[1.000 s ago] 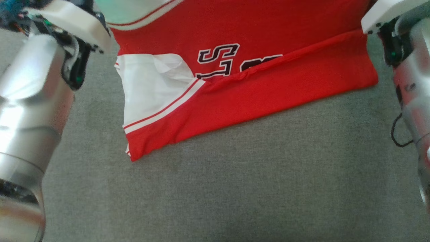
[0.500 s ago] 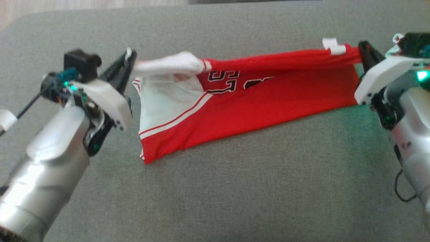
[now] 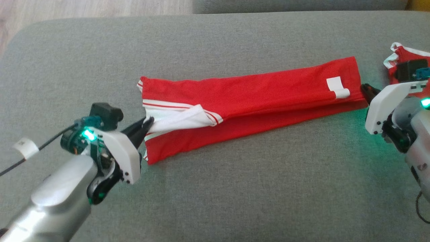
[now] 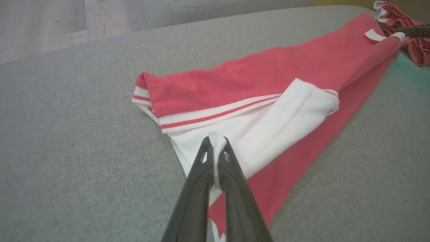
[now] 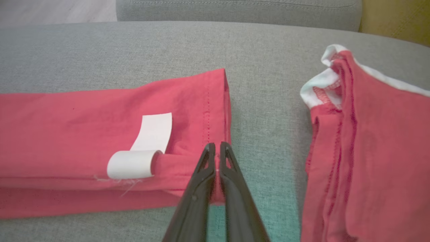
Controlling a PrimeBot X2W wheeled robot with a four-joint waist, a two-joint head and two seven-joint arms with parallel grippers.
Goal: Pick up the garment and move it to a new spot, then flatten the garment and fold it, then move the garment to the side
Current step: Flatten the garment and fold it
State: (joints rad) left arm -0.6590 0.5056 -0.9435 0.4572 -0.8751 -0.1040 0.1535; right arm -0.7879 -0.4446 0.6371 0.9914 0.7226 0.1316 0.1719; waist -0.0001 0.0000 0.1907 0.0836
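Note:
The red garment with white trim lies folded into a long strip across the grey cushion. My left gripper is shut on its white sleeve corner at the strip's left end. At the right end my right gripper is shut on the red hem corner, next to a curled white label. The printed letters are hidden inside the fold.
A second red garment with white edging lies bunched just right of the strip, close to my right wrist. The grey cushion stretches wide in front. Wooden floor shows beyond the far left edge.
Both grippers brought the lifted top edge toward me and down, folding the garment over into a flat strip that hides the letters. The head camera has also tilted up.

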